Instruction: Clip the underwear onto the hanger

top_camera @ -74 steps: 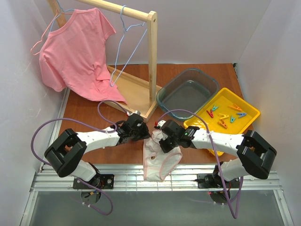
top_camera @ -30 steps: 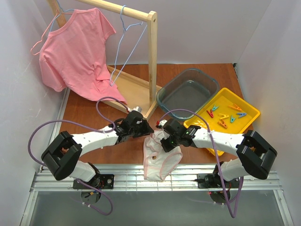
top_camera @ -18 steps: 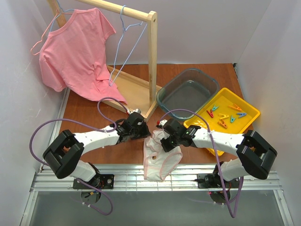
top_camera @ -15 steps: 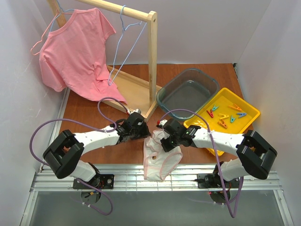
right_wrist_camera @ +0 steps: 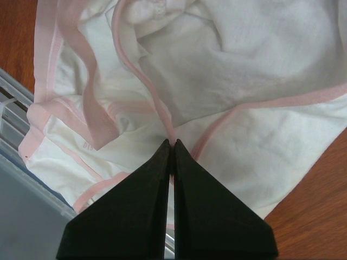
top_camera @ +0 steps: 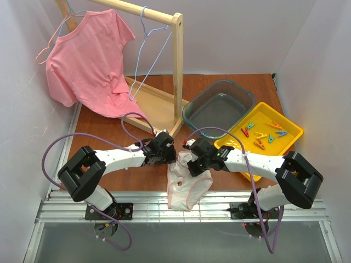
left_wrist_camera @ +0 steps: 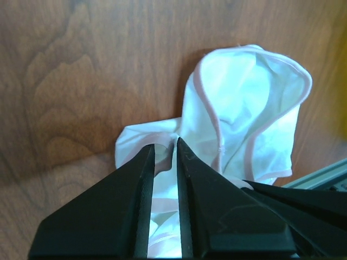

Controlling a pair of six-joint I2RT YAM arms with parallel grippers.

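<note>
White pink-trimmed underwear sags over your bench edge; your right end effector is clamped on it, left end effector a slit apart, hold unclear.

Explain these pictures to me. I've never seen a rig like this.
Two white robot arms are bolted at the near edge of a wooden table. The wide picture looks down from above and behind them. The two close-ups come from a camera on each wrist, so the black wedges in them are that arm's own fingers. On the table stand a wooden rail carrying a pink T-shirt and a blue wire hanger, a clear tub, and a yellow tray of coloured pegs. White underwear with pink trim lies at the near edge, partly hanging over it. The right gripper is pinched shut on it. The left gripper sits at another edge of it, fingers almost together; whether it grips cannot be told.
</note>
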